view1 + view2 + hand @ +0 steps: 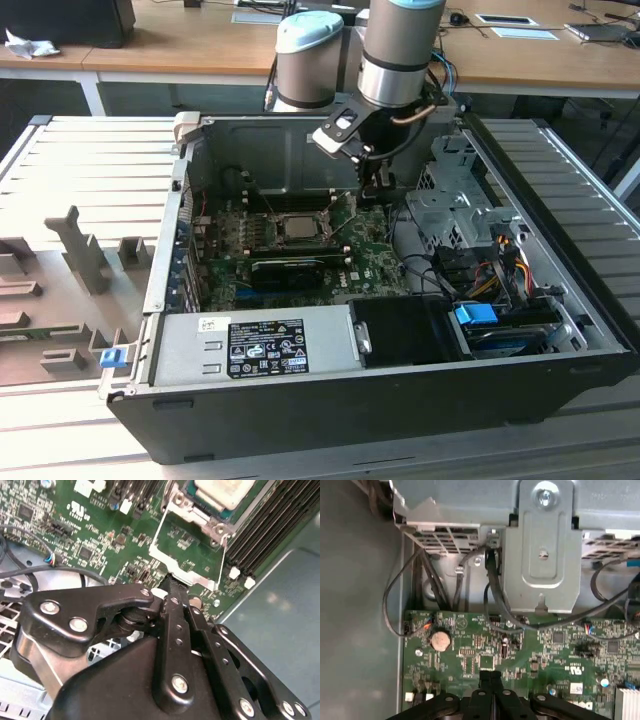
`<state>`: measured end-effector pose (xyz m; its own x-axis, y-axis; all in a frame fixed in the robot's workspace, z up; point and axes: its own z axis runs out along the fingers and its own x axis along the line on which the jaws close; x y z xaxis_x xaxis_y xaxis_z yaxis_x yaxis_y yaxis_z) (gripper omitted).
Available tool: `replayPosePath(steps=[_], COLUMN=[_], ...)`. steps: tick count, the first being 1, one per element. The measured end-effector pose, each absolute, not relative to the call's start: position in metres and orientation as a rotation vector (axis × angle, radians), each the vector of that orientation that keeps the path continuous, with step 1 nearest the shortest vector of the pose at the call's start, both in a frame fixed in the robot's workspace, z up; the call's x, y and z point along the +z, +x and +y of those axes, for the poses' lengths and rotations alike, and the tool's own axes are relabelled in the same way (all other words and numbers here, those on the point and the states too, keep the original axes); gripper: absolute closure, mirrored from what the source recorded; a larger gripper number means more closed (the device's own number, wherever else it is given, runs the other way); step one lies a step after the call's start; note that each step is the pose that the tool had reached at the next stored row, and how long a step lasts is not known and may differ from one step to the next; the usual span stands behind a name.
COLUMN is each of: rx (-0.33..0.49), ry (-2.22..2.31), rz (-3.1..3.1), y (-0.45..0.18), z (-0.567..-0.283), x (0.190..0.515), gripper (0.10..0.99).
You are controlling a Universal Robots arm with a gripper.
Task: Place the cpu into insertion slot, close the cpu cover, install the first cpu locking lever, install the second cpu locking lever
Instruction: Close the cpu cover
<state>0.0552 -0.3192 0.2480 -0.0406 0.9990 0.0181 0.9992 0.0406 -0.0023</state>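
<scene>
In the second wrist view the fingers (175,599), pressed together, reach the open cpu cover (182,564) beside the cpu (226,492).

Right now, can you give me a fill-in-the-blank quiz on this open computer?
1. The cpu lies in the insertion slot on the ____ motherboard.
2. The cpu cover is swung ____, board showing through its window.
3. The end effector is nearest the cpu ____.
Missing: green; open; cover.

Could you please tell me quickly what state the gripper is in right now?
Gripper: closed, fingertips together at the edge of the cpu cover; nothing visibly held.
</scene>
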Motion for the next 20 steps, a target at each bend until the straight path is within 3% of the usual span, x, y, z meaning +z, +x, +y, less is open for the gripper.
replayPosePath(steps=[20], rx=[-0.017], ry=[-2.154], rz=[-2.266], y=[-0.012], z=[-0.319], x=[0.232], gripper=[0.98])
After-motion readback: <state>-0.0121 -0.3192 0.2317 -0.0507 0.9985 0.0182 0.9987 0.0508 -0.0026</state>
